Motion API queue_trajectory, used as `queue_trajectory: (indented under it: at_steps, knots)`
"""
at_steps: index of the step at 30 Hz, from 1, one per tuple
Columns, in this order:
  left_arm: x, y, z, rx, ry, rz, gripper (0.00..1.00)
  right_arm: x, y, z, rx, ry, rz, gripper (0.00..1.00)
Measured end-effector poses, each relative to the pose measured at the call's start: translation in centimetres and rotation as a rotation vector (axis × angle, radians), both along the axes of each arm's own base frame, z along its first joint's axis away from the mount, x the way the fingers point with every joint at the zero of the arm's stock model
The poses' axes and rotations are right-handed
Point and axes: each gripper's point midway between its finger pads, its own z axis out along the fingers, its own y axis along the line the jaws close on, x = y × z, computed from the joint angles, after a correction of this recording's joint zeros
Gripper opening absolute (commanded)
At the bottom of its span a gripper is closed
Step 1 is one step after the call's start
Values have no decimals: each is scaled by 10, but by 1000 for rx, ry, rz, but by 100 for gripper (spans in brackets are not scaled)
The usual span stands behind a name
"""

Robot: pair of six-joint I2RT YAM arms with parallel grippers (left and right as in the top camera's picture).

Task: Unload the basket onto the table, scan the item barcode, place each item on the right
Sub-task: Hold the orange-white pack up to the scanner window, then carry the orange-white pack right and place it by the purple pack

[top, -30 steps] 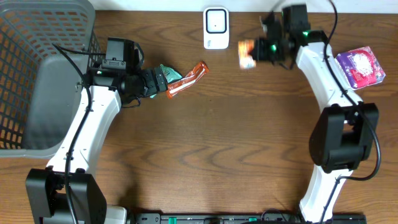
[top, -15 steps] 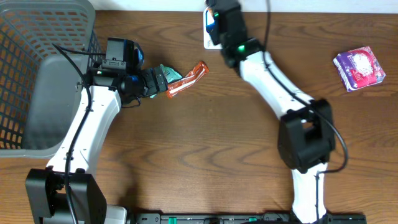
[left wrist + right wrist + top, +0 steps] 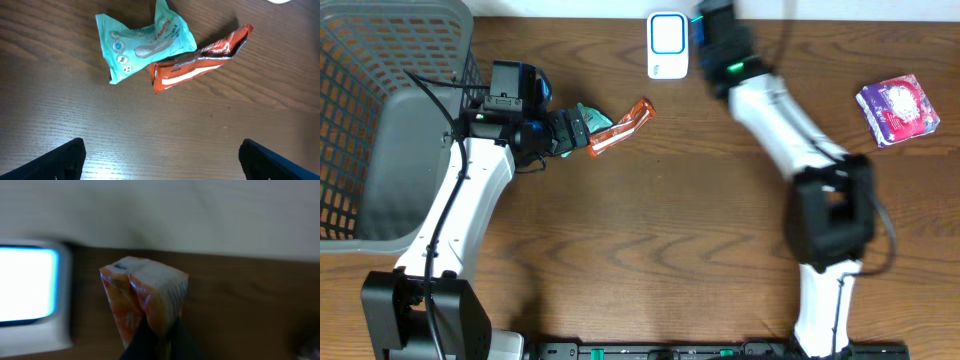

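- Packet (image 3: 145,297): orange and white, crinkled, blurred; centre of the right wrist frame, just right of the white scanner (image 3: 27,287).
- Right jaws: clamped on the packet's lower edge.
- Left jaws: wide apart above the tabletop (image 3: 160,135).

A small orange-and-white packet (image 3: 145,297) is held upright, pinched at its lower edge between the dark fingers (image 3: 141,342) of the right arm. Its white, faintly printed end points up, and the wrapper is creased along the orange sides. It sits just beside the scanner (image 3: 667,45), a white rounded box with a glowing pale blue window, at the far edge of the wooden surface (image 3: 670,200).
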Motion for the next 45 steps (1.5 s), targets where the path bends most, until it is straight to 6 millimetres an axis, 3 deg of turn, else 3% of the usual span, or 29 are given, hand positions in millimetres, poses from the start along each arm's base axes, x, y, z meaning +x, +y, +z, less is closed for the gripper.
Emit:
queue_trajectory:
  at_steps: [3, 5, 7, 9, 16, 22, 25, 29, 31, 32, 35, 36, 38, 41, 43, 45]
  knots:
    - [0, 0, 0, 0, 0, 0, 98, -16, -83, 23, 41, 30, -174, 1]
    - [0, 0, 0, -1, 0, -1, 98, -37, -148, 24, 70, 84, -309, 1]
    - [0, 0, 0, -1, 0, 0, 98, -62, -211, 3, 128, 196, -398, 1]
    - [0, 0, 0, -1, 0, -1, 98, -76, -229, -26, 211, 313, -358, 1]
    - [0, 0, 0, -1, 0, 0, 98, -93, -249, -86, 375, 469, -303, 1]
    - [0, 0, 0, -1, 0, 0, 98, -91, -255, -125, 416, 520, -271, 2]
    - [0, 0, 0, -1, 0, 0, 98, -87, -264, -137, 374, 518, -287, 21]
    - [0, 0, 0, -1, 0, 0, 98, -91, -286, -144, 291, 523, -351, 29]
    - [0, 0, 0, -1, 0, 0, 98, -95, -299, -142, 251, 524, -392, 58]
    - [0, 0, 0, -1, 0, 0, 98, -97, -304, -140, 233, 521, -407, 69]
    - [0, 0, 0, -1, 0, 0, 98, -100, -313, -128, 199, 506, -435, 80]
    - [0, 0, 0, -1, 0, 0, 98, -99, -314, -118, 193, 489, -437, 99]
    - [0, 0, 0, -1, 0, 0, 98, -98, -312, -97, 192, 451, -434, 99]
    - [0, 0, 0, -1, 0, 0, 98, -97, -302, -43, 213, 356, -409, 99]
    - [0, 0, 0, -1, 0, 0, 98, -99, -277, 10, 279, 263, -339, 99]
    - [0, 0, 0, -1, 0, 0, 98, -103, -252, 46, 349, 203, -252, 99]
